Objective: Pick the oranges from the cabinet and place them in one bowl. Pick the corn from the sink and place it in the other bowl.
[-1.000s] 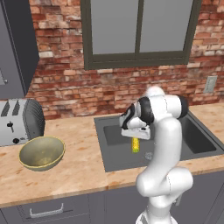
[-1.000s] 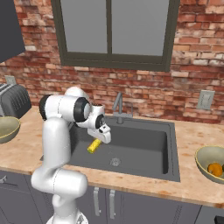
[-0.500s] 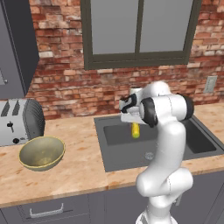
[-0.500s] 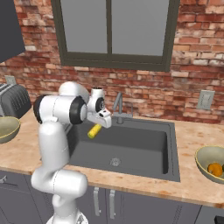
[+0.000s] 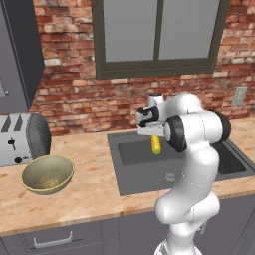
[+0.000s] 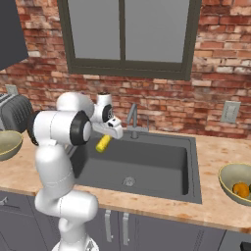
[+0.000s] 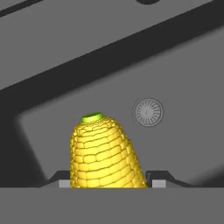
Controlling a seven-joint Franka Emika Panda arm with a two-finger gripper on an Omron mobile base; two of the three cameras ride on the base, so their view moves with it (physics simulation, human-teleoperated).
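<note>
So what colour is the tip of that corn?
Bright green on the yellow corn, clearest in the hand view.

Glossy white rounded arm (image 5: 191,164) with dark joint rings.

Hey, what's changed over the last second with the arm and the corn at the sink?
The gripper, shut on the corn, has lifted the cob up out of the sink and now holds it above the basin, a little nearer the back wall. The grip has not changed. The empty bowl beside the toaster and the bowl with an orange have stayed put.
</note>
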